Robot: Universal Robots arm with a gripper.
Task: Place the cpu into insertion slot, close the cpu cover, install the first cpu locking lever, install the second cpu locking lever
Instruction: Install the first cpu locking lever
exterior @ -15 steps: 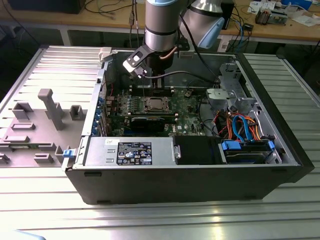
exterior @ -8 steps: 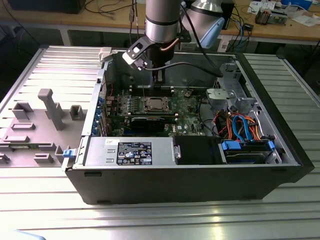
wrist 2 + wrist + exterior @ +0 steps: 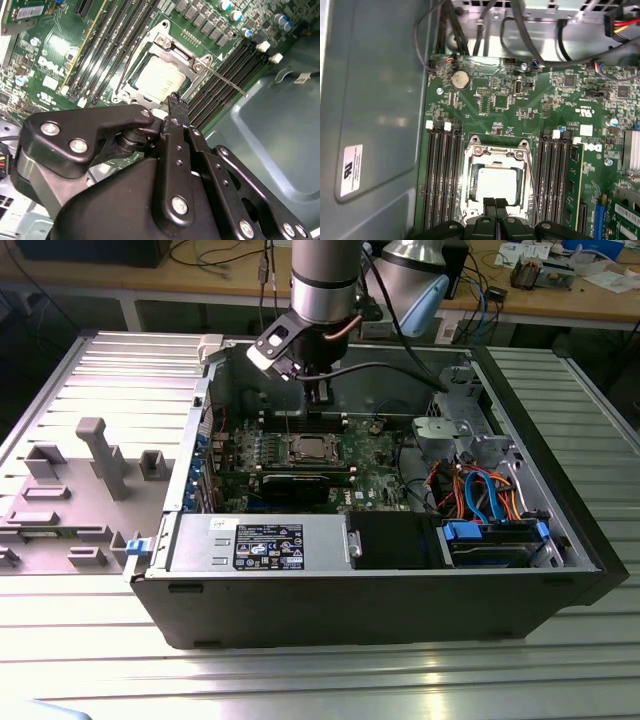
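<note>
The cpu (image 3: pixel 496 182) lies flat in the insertion slot (image 3: pixel 472 173) on the green board, its silver top showing through the cut-out of the cpu cover (image 3: pixel 496 151), which is folded down over it. In the second wrist view the cpu (image 3: pixel 159 80) and cover (image 3: pixel 177 50) show again, and a thin locking lever (image 3: pixel 225 82) sticks out sideways over the memory slots. My gripper (image 3: pixel 494 206) hovers just above the socket's edge, shut with nothing in it. The exterior view has the gripper (image 3: pixel 318 398) a little behind and above the socket (image 3: pixel 308 448).
Long memory slots (image 3: pixel 442 175) flank the socket on both sides. A black expansion card (image 3: pixel 305 483), the power-supply box (image 3: pixel 290 540), a drive bay (image 3: pixel 495 540) and coloured cables (image 3: pixel 480 485) fill the case. A grey fixture plate (image 3: pixel 90 470) lies at the exterior view's left.
</note>
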